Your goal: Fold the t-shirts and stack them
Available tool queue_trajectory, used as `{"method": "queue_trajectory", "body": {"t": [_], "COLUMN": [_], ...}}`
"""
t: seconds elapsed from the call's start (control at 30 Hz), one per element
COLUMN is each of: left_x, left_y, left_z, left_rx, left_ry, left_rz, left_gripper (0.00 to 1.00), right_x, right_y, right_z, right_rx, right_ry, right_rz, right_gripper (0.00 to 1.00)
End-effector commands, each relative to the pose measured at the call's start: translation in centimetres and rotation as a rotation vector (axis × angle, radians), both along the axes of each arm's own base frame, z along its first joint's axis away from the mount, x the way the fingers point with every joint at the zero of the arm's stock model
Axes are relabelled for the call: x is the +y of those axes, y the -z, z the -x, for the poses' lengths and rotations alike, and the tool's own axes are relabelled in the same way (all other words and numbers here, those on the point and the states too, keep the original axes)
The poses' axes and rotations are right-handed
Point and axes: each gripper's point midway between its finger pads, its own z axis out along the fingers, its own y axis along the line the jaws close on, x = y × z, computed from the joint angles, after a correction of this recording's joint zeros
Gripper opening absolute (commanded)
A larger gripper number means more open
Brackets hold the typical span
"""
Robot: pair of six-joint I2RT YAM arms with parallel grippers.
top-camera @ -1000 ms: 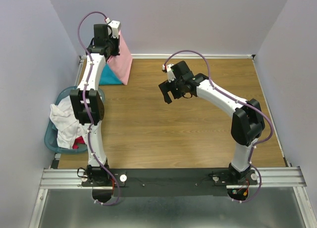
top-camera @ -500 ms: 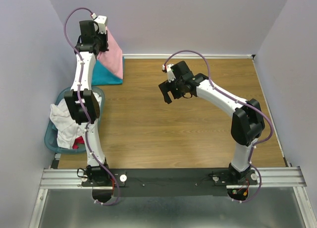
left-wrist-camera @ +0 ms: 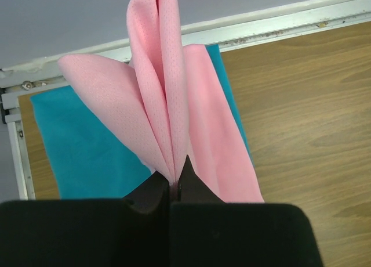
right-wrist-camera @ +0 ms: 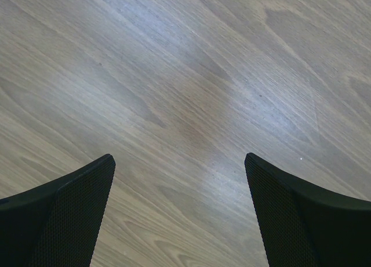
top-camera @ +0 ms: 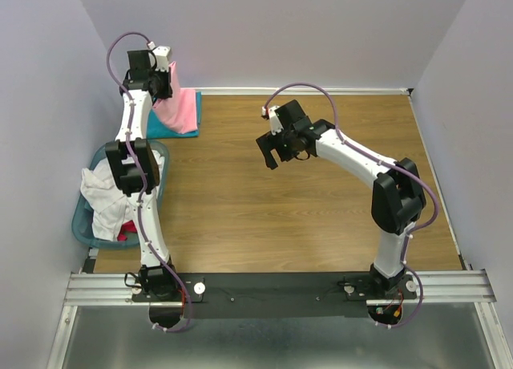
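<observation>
My left gripper (top-camera: 164,87) is shut on the light pink t-shirt (top-camera: 180,112) at the table's far left corner; the pink cloth hangs from it and drapes over the teal-turquoise t-shirt (top-camera: 157,127) lying flat beneath. In the left wrist view the closed gripper (left-wrist-camera: 174,177) pinches pink folds (left-wrist-camera: 165,104) above the teal shirt (left-wrist-camera: 87,151). White t-shirts (top-camera: 103,196) lie heaped in the basket. My right gripper (top-camera: 276,156) is open and empty, above bare wood at mid-table; its fingers (right-wrist-camera: 69,203) frame only the tabletop.
A light-blue plastic basket (top-camera: 82,216) sits at the left table edge beside the left arm, with something red under the white cloth. Walls close in at the back and both sides. A metal rail runs along the far edge (left-wrist-camera: 278,23).
My left gripper has moved left and lower toward the back corner, lowering the pink shirt onto the teal one. The right arm has not moved.
</observation>
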Motion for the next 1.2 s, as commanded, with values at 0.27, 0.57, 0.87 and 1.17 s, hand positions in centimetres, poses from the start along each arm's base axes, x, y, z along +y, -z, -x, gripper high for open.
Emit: {"method": "queue_trajectory", "body": {"t": [0.27, 0.57, 0.87, 1.17], "left_x": [4.6, 11.4, 7.0, -2.2], "left_y": [-0.2, -0.1, -1.5, 2.4], "left_z": [-0.7, -1.6, -0.9, -0.2], "left_rx": [-0.047, -0.073, -0.098, -0.004], "left_ry": [-0.04, -0.162, -0.038, 0.125], "left_rz": [-0.129, -0.244, -0.161, -0.098], "left_gripper": [0.0, 0.6, 0.63, 0.59], "right_x": [-0.1, 0.1, 0.2, -0.1], "right_y": [1.5, 1.4, 2.0, 2.5], "right_z": [0.4, 0.6, 0.9, 1.2], "right_rx": [0.041, 0.058, 0.079, 0.09], "right_ry": [-0.001, 0.016, 0.013, 0.014], "right_rz": [0.017, 0.0, -0.001, 0.007], "right_gripper": [1.0, 1.0, 1.0, 1.0]}}
